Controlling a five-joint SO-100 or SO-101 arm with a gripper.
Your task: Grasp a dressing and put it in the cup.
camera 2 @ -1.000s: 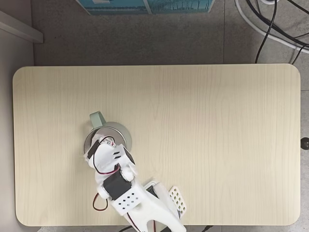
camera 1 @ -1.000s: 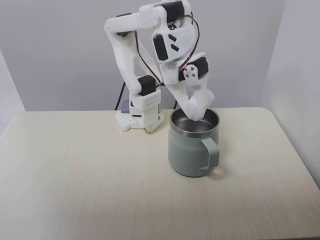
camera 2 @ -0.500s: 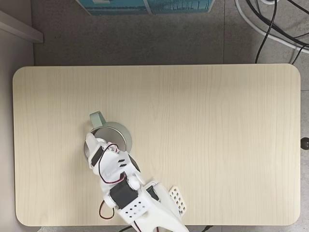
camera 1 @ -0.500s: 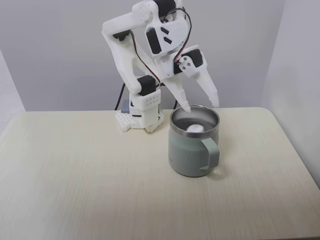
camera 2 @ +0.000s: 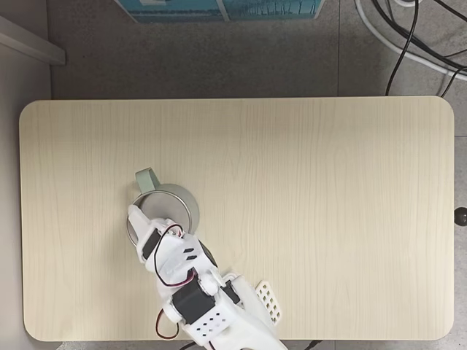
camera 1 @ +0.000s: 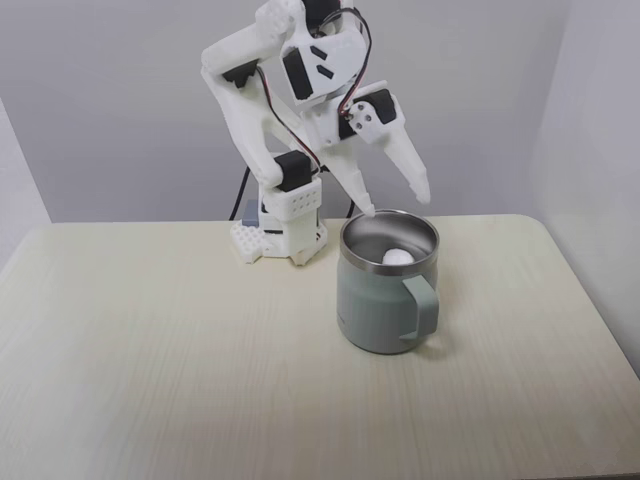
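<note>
The cup (camera 1: pixel 380 300) is a pale green mug with a steel rim, standing right of centre on the table with its handle toward the camera. The dressing (camera 1: pixel 398 257), a small white roll, lies inside it on the steel bottom. My white gripper (camera 1: pixel 396 205) hangs open just above the cup's far rim, its two pointed fingers spread apart and holding nothing. In the fixed view from above, the cup (camera 2: pixel 188 203) sits at the table's left, and the gripper (camera 2: pixel 149 224) overlaps its lower-left rim. The arm hides part of the cup's inside there.
The arm's white base (camera 1: pixel 285 228) stands behind the cup at the table's back edge. The light wooden table (camera 2: pixel 306 219) stretches wide to the right in the fixed view from above. Cables (camera 2: pixel 408 36) and a teal box (camera 2: pixel 219 9) lie on the floor beyond the table.
The gripper, shut on the dressing in the cup's mouth, opened and let it drop inside. It then rose and drew back toward the base.
</note>
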